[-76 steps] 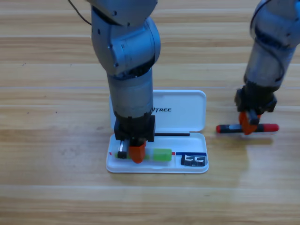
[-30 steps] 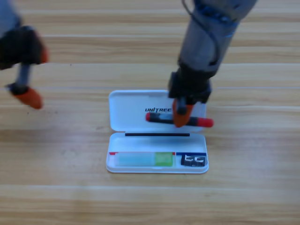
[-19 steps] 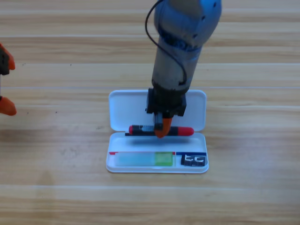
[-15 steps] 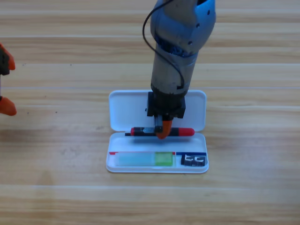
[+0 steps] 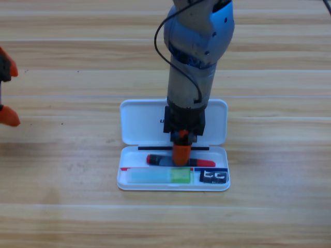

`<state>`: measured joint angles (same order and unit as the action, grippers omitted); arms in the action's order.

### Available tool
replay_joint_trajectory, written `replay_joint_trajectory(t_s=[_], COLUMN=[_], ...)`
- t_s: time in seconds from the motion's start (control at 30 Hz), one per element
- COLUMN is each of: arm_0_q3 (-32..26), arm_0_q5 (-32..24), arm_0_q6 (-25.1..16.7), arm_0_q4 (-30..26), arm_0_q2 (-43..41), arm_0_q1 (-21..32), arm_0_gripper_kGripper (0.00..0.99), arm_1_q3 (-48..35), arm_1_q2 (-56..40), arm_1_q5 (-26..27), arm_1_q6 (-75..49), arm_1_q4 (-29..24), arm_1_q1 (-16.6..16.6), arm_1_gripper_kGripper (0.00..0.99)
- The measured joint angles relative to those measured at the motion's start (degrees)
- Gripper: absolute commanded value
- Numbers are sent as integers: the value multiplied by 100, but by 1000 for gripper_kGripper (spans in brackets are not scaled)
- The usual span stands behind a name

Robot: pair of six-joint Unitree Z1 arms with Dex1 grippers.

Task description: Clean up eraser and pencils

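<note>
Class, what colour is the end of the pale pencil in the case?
Bright green, seen in the high view.

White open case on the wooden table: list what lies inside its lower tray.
In the white case's tray: pale pencil with green end, small black eraser, and black pencil with red ends, gripped by the right gripper, which covers its middle. Left gripper waits at the left edge.
</note>
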<state>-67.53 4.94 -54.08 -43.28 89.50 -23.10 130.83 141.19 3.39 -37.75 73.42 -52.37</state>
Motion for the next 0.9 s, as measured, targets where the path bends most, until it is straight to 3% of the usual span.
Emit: replay_joint_trajectory(t_s=[0.17,0.37,0.53,0.63,0.67,0.8,0.9], arm_0_q3=[-253,-1262,-2111,-2393,-2429,-2426,-2309], arm_0_q5=[-23,-307,-851,-1241,-1353,-1629,-1781], arm_0_q6=[2,238,410,409,407,444,582], arm_0_q4=[228,318,326,337,358,539,853], arm_0_q2=[4,176,696,1062,1164,1553,1791], arm_0_q1=[63,105,110,110,110,109,96], arm_0_gripper_kGripper=[971,788,347,43,0,0,0], arm_1_q3=[-363,-912,-1651,-2549,-2840,-3811,-4012], arm_1_q2=[-465,-1638,-2645,-3338,-3569,-4459,-4992], arm_1_q5=[557,1382,1987,2178,2179,2179,2181], arm_1_q6=[0,0,63,429,535,932,1048], arm_1_q4=[30,39,-79,-727,-980,-1914,-2099], arm_1_q1=[-37,-87,-130,-168,-178,-245,-359], arm_1_gripper_kGripper=[980,980,982,985,986,986,986])
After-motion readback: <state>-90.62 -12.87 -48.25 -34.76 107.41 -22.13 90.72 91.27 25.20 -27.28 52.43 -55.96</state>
